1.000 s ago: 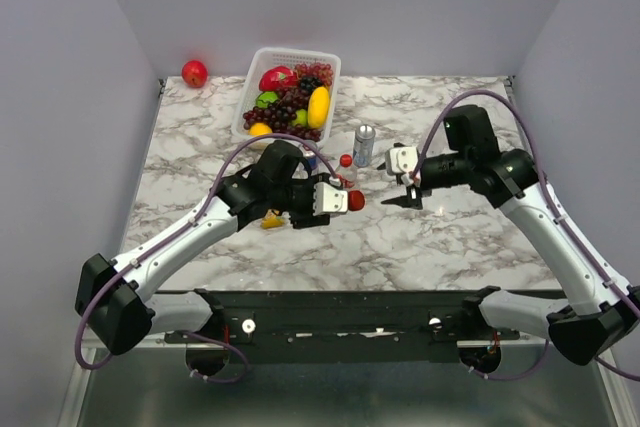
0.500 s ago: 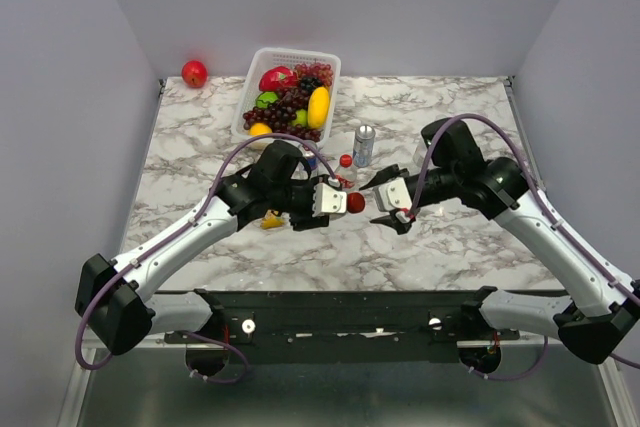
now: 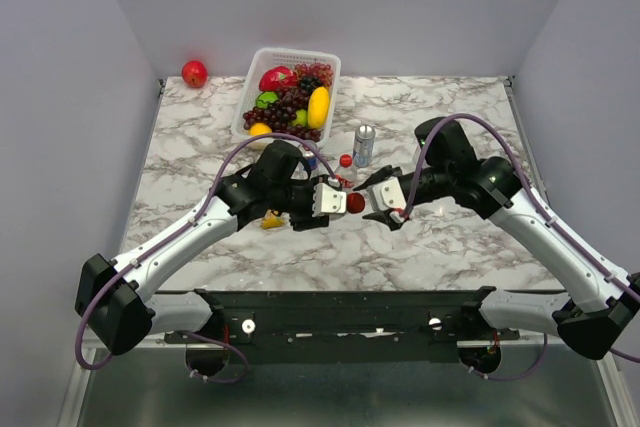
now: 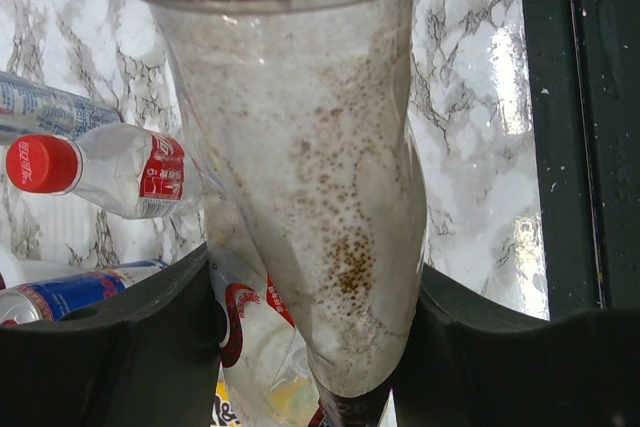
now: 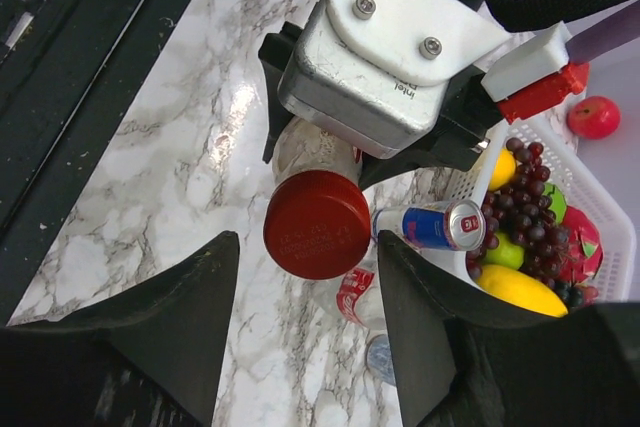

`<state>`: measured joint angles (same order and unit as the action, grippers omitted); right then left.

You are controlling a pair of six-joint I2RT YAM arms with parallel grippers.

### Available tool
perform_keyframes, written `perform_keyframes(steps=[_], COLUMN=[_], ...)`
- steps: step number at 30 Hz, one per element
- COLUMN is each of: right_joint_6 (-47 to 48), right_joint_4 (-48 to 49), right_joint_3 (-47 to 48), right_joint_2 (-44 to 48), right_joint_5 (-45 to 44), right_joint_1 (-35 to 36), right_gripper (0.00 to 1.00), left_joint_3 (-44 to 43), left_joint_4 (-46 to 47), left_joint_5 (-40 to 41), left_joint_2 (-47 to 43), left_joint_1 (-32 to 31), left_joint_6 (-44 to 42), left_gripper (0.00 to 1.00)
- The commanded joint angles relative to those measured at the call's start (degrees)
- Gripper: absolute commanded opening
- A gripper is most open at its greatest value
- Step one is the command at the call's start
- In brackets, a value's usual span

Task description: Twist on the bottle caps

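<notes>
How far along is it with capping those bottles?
Done: one small bottle on the table wears its red cap. In hand: the left end effector grips a second bottle with a red lid on it; the right end effector, open, straddles that lid. Left: twisting it tight.

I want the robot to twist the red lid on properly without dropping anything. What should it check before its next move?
1. The left gripper clamps the small clear plastic bottle: ok, a finger presses each side of its body.
2. The round red plastic cap sits on the bottle's mouth: ok; how tightly, cannot tell.
3. The right gripper is open wide enough: ok, a gap shows beside the cap on both sides.
4. The cap lies between the right fingers: ok.
5. The silver-blue soda can is clear of the right fingers when they turn: cannot tell.
</notes>
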<state>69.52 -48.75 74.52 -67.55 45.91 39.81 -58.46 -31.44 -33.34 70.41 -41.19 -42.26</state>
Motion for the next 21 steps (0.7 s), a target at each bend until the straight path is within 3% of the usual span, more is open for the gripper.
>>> perform_keyframes(steps=[1,9,13,21], right_joint_6=[-0.5,-3.9,-10.8,-44.9], right_joint_4=[1.9,3.0,7.2,23.3], right_joint_3=[1.1,1.2,0.1,-0.7], right_joint_2=[-0.6,-1.4,-1.8,-3.2], right_joint_5=[0.1,1.1,-0.9,-12.7], right_joint_1=[0.7,0.8,0.8,0.7], right_gripper=[0.61,0.49,0.36,0.26], left_joint_3=[-0.9,-0.9,-0.2,1.9], left_joint_4=[0.6,2.7,5.5,16.3], left_joint_5=[-2.4,-1.6,0.5,10.6], left_joint_2=[0.4,1.0,0.8,-0.4], left_joint_1=[0.2,0.2,0.2,0.2], left_joint_6=[-0.5,1.0,3.6,15.1], left_gripper=[0.00,0.00,0.00,0.00])
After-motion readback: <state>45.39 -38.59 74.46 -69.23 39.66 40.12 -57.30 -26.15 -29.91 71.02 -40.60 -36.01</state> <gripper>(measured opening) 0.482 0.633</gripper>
